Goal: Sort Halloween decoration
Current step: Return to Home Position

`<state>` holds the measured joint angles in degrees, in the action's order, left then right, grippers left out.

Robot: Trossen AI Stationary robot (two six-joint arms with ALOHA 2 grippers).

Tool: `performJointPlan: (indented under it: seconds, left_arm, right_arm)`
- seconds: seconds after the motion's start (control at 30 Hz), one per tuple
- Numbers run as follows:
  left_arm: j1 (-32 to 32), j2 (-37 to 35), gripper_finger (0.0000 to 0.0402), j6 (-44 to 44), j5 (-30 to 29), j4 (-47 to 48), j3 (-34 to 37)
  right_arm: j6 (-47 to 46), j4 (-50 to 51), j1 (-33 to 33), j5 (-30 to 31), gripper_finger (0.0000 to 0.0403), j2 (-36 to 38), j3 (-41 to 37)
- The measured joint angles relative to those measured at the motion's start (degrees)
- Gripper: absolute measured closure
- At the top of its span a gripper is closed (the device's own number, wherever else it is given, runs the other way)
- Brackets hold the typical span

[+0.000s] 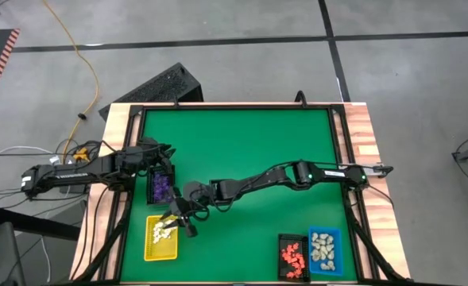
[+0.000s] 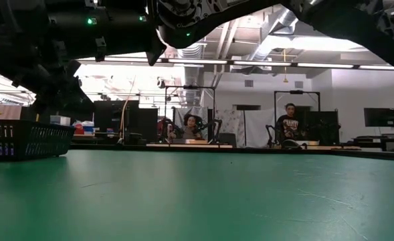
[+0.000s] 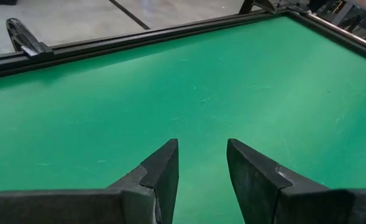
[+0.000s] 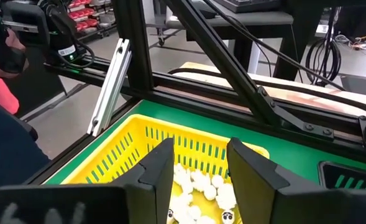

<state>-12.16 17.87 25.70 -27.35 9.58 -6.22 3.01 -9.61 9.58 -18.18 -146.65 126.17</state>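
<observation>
I see the right gripper (image 4: 198, 149) hovering over the yellow tray (image 4: 111, 158), its fingers parted by a moderate gap and holding nothing. The white figurines (image 4: 201, 186) lie heaped in that tray below it, untouched. The left gripper (image 3: 201, 152) hangs near the black tray (image 1: 148, 191) of purple figurines (image 1: 162, 187), fingers likewise apart and empty above the green mat (image 3: 232, 81).
</observation>
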Motion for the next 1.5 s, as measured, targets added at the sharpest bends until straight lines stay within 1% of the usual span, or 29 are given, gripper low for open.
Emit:
performJointPlan:
  seconds: [0.13,0.2,0.33,0.47,0.63,0.7,0.77,0.9,1.07,1.1,1.17,1.23,1.3,1.4,1.43,1.5]
  left_arm:
    - [0.00,0.00,0.0276,0.01,0.06,0.00,0.00]
    - [0.00,0.00,0.0276,0.01,0.60,-0.06,0.00]
    - [0.00,-0.02,0.0276,0.03,2.25,-0.96,0.00]
    - [0.00,-0.02,0.0276,0.03,4.82,-4.13,-0.02]
    - [0.00,-0.02,0.0276,-1.08,7.75,-8.66,-0.02]
    - [0.02,-0.02,0.0276,-1.21,7.98,-9.88,-0.02]
    - [0.00,-0.02,0.0276,-1.42,7.64,-10.62,-0.02]
    - [0.00,-0.02,0.0276,-0.84,7.16,-10.88,-0.04]
    - [0.00,-0.02,0.0276,1.54,8.12,-10.27,-2.12]
    - [0.00,-0.02,0.0276,1.57,8.53,-10.27,-2.80]
    - [0.01,-0.02,0.0276,1.39,9.60,-10.28,-4.48]
    - [0.00,-0.02,0.0276,0.34,11.94,-9.82,-6.26]
    - [0.00,-0.02,0.0276,-0.82,14.56,-7.70,-8.60]
    - [0.02,-0.04,0.0276,-2.05,16.50,-4.79,-11.47]
    - [0.02,-0.03,0.0276,-2.71,16.42,-4.22,-12.12]
    - [0.02,-0.67,0.0276,-3.26,14.44,-4.22,-12.74]
  right_arm:
    - [0.57,2.26,0.00,-0.07,0.0239,1.29,-0.07]
    - [3.77,5.60,-0.21,-0.13,0.0239,3.44,-0.07]
    - [11.03,18.10,-1.04,0.15,0.0239,12.57,-0.07]
    - [12.46,30.72,-2.34,0.37,0.0239,22.82,0.25]
    - [15.83,50.94,-2.97,0.54,0.0239,31.74,-0.24]
    - [18.06,59.38,-2.97,2.17,0.0239,36.31,-0.21]
    - [18.52,67.86,-3.12,5.23,0.0239,41.24,0.02]
    - [12.43,75.81,-3.42,11.86,0.0239,48.88,-0.02]
    - [11.84,78.00,-3.35,12.58,0.0239,58.20,-1.03]
    - [11.49,78.18,-3.33,13.18,0.0239,60.47,-2.17]
    - [10.25,77.80,-3.34,16.55,0.0239,64.91,-6.17]
    - [7.75,77.18,-3.30,21.01,0.0239,69.98,-12.21]
    - [5.60,73.47,-2.98,24.41,0.0239,76.02,-20.26]
    - [4.24,62.50,-2.43,25.88,0.0239,85.15,-35.06]
    - [3.39,58.96,-2.32,25.86,0.0239,88.20,-39.84]
    - [1.30,52.81,-2.29,26.11,0.0239,94.89,-49.09]
